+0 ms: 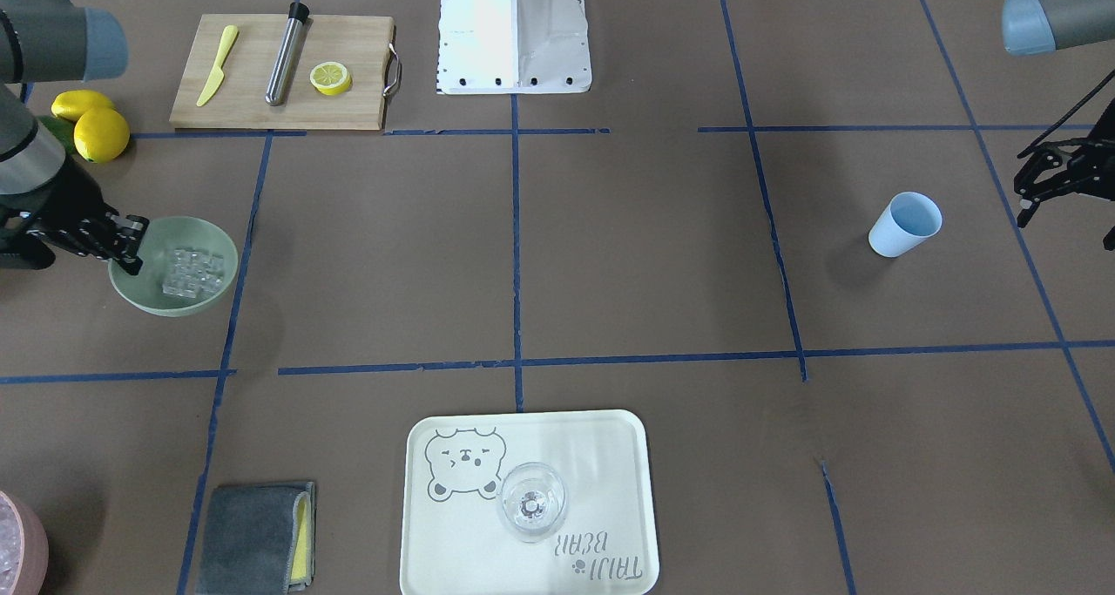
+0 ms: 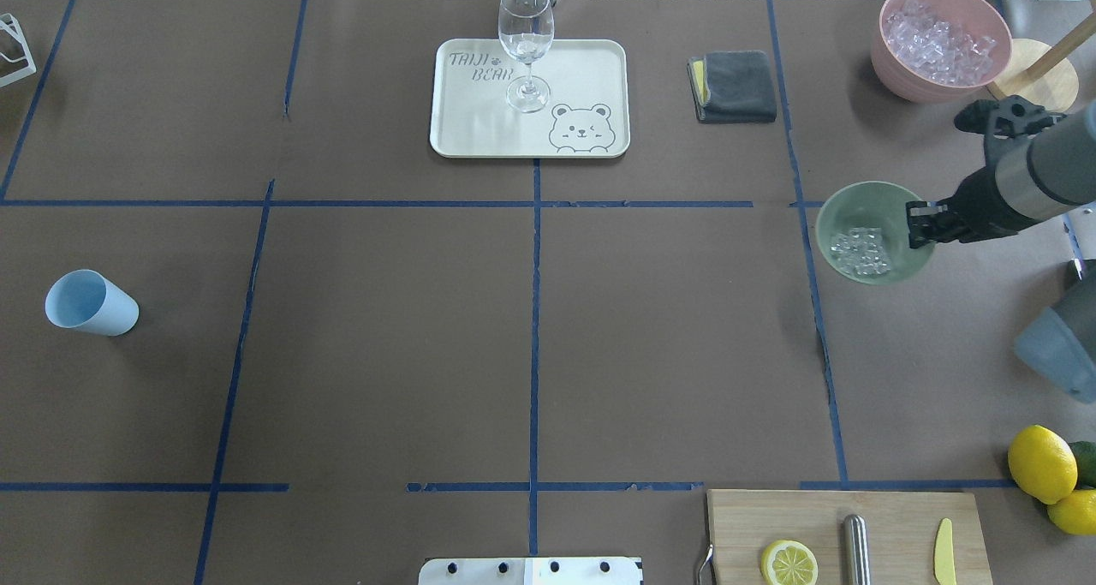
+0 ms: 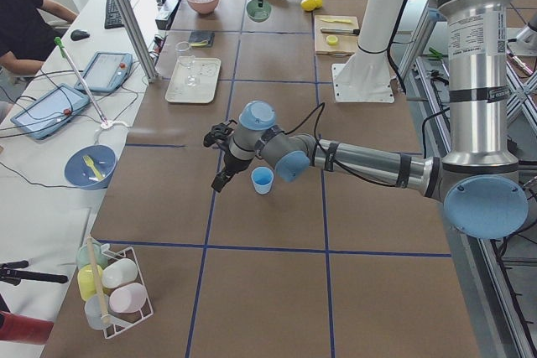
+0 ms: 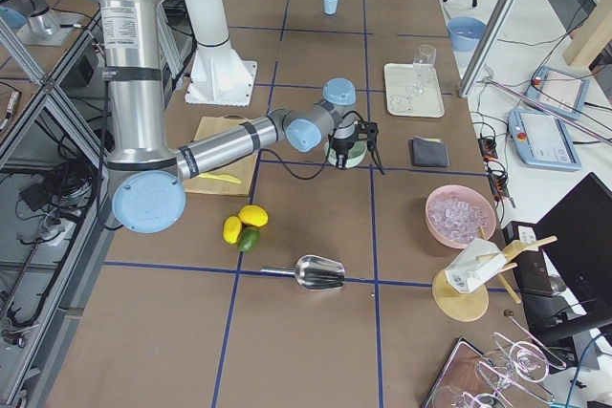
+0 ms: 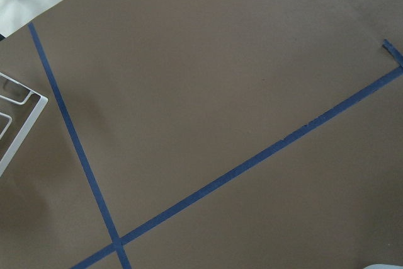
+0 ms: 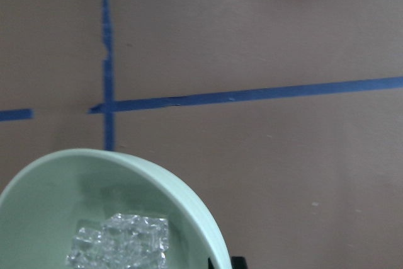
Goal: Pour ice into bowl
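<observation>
Judging by how things lie, the pour itself looks done. The ice sits as a small heap inside the bowl, and the cup shows a bare blue inside with nothing in it that I can make out.

In the overhead view the bowl is held in the air near the table's 3 o'clock edge, a little toward the far side, and the cup is well apart at 9 o'clock. Within the bowl the ice lies slightly toward 7 o'clock.

The right gripper is at the bowl's 3 o'clock rim. The wrist view shows the rim running just beside one dark fingertip, so the jaws seem to straddle the wall. They press on it and grip it.

The left gripper hangs with its fingers spread apart and holds nothing. In the front-facing view it is near the cup, at about the cup's 2 o'clock, and not touching it.

The step in hand looks like finishing with the bowl. Since the jaws are tight, the next move calls for lowering the bowl to the table before parting them. The lift should then go straight up off the rim, so the bowl is not dragged or tipped and the ice stays in.
</observation>
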`<action>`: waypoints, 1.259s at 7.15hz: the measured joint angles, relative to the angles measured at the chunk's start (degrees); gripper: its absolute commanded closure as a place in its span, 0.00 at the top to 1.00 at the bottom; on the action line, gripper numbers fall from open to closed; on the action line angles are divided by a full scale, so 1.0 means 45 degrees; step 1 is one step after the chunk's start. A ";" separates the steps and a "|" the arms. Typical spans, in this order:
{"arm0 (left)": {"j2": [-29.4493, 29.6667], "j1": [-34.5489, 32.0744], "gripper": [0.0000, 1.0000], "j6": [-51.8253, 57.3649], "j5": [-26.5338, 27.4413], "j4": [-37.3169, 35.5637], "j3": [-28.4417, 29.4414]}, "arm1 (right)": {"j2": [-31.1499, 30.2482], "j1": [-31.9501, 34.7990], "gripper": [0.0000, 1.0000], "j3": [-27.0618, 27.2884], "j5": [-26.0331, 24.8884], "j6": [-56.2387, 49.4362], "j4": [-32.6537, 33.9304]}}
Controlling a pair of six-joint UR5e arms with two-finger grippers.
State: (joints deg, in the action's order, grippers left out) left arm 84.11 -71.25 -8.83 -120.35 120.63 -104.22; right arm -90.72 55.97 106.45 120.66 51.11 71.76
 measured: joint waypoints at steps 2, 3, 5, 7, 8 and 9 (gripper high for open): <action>0.0338 -0.0366 1.00 -0.0005 -0.0275 -0.0686 -0.0004 | -0.1659 0.0255 0.00 -0.0311 0.0251 -0.0777 -0.1271; 0.0472 -0.0425 1.00 -0.0014 -0.0302 -0.0805 0.0033 | -0.1955 0.0257 0.00 -0.0861 0.0360 -0.0833 -0.2097; 0.0563 -0.0463 1.00 -0.0046 -0.0323 -0.0911 0.0070 | -0.1986 0.0383 0.29 -0.1666 0.1152 -0.0820 -0.3213; 0.0595 -0.0466 1.00 -0.0084 -0.0331 -0.0926 0.0088 | -0.1873 0.0610 1.00 -0.1837 0.1860 -0.0772 -0.3367; 0.0600 -0.0467 1.00 -0.0094 -0.0335 -0.0927 0.0091 | -0.1900 0.0644 1.00 -0.1864 0.1868 -0.0775 -0.3392; 0.0600 -0.0464 1.00 -0.0093 -0.0331 -0.0923 0.0091 | -0.1940 0.0685 1.00 -0.1871 0.1756 -0.0803 -0.3393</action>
State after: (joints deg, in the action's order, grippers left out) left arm 86.81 -73.34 -9.24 -121.84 116.48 -103.80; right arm -99.45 59.06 98.03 128.56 47.50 56.49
